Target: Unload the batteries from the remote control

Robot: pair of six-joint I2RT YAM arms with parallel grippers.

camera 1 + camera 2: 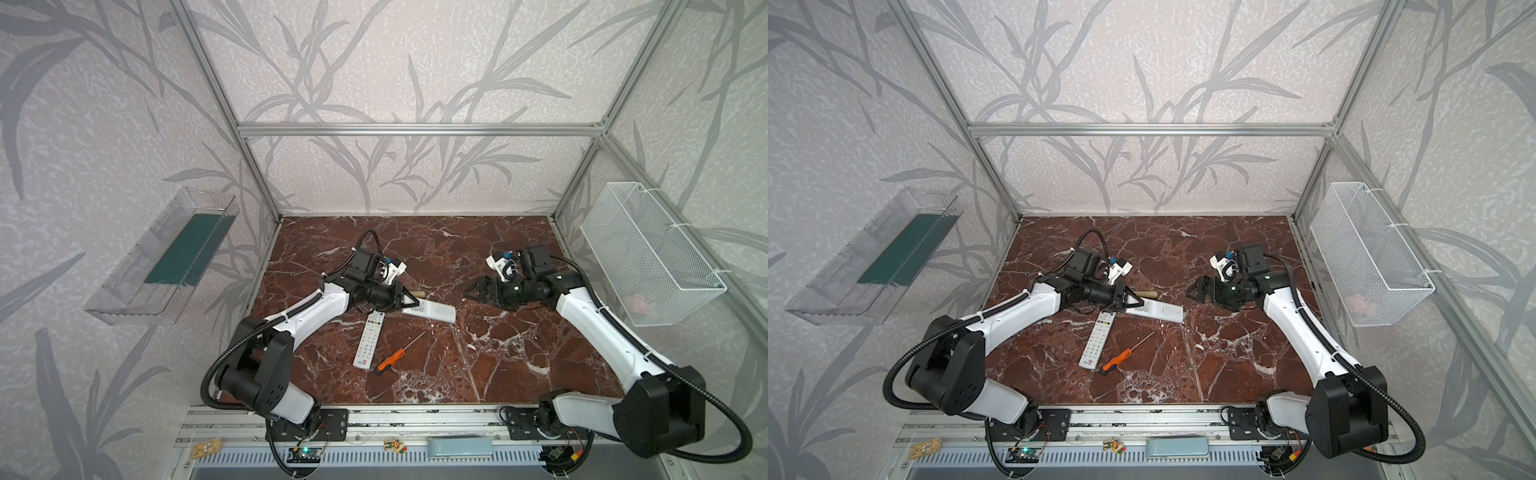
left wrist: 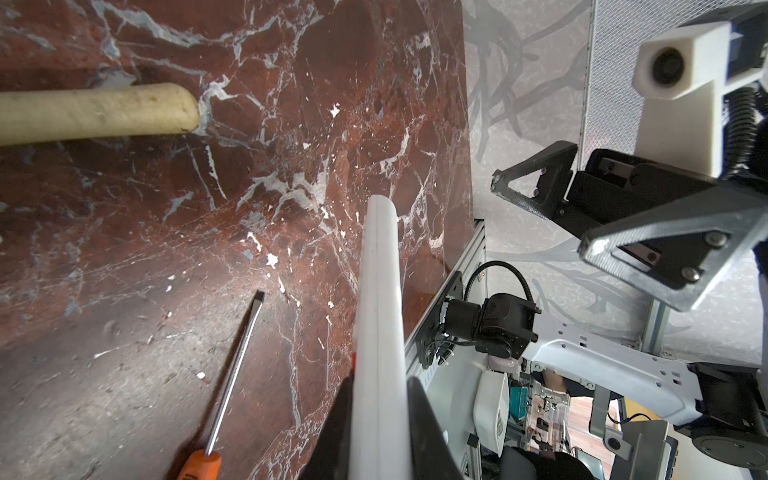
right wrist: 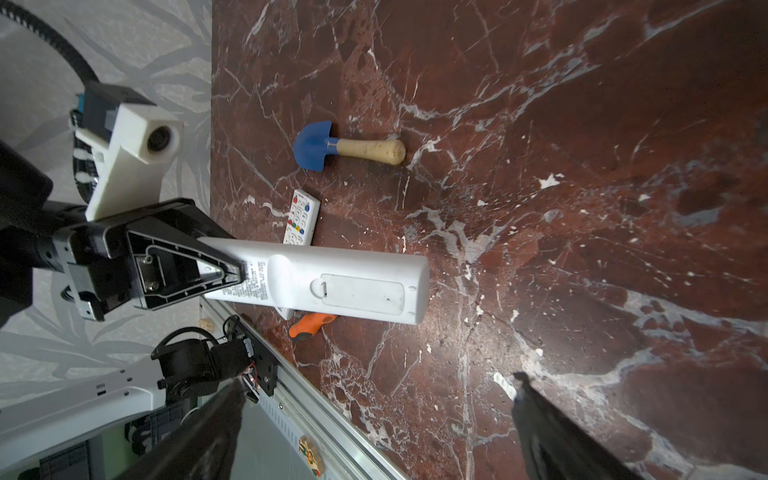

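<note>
My left gripper (image 1: pixel 411 301) (image 2: pixel 380 399) is shut on one end of a white remote control (image 1: pixel 432 311) (image 1: pixel 1160 311) (image 3: pixel 332 282) and holds it well above the marble table, at its middle. In the right wrist view the remote's back shows, with its battery cover (image 3: pixel 361 293) closed. The batteries are hidden. My right gripper (image 1: pixel 471 293) (image 1: pixel 1194 291) (image 3: pixel 378 379) hangs open a short way to the right of the remote's free end, with nothing between its fingers.
A second white remote (image 1: pixel 369 340) lies buttons-up in front of the left gripper. An orange-handled screwdriver (image 1: pixel 395 357) lies beside it. A blue toy shovel (image 3: pixel 353 147) with a wooden handle lies behind the held remote. A wire basket (image 1: pixel 648 249) hangs on the right wall, a clear bin (image 1: pixel 162 257) on the left.
</note>
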